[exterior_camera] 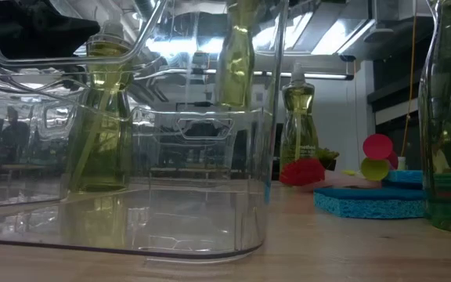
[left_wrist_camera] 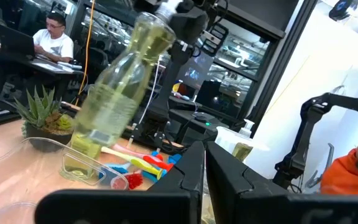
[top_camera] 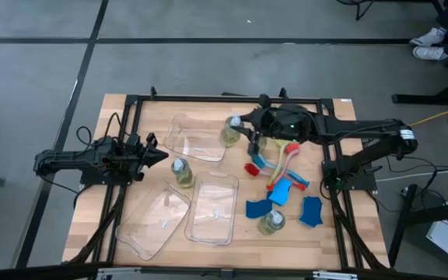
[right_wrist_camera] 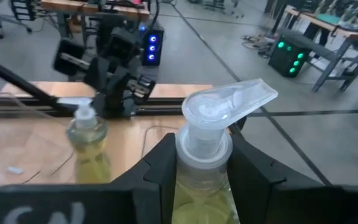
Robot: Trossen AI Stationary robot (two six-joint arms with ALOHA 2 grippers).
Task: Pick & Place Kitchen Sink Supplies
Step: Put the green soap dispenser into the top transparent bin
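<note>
We find a pale wooden desk (top_camera: pixel 131 117) with a black frame, standing on a grey floor crossed by dark lines. Beyond it the room holds workbenches, screens and lit equipment; a person sits at a bench in the left wrist view, and an orange sleeve (left_wrist_camera: pixel 350 177) shows at that picture's edge.

The right hand (right_wrist_camera: pixel 201 165) is clenched on the neck of a pump bottle (right_wrist_camera: pixel 207 149) of yellow-green liquid, which it holds tilted above the far clear tray (top_camera: pixel 194 138). The left hand (top_camera: pixel 160 156) is shut with nothing in it, at the left side of the desk.

A second pump bottle (top_camera: pixel 181 171) stands just ahead of the left hand, between it and the near clear tray (top_camera: pixel 212 208). Well below the right hand lie the long-handled brushes (top_camera: pixel 278 159), the blue sponge pieces (top_camera: pixel 285 193) and a third pump bottle (top_camera: pixel 271 222). Another clear tray (top_camera: pixel 152 220) lies tilted at the near left.

In the low view the tray walls distort most of what is behind them, and the bottle at that picture's right edge is cut off. A potted plant (left_wrist_camera: pixel 45 118) shows in the left wrist view. We can read no label or writing on any bottle.
</note>
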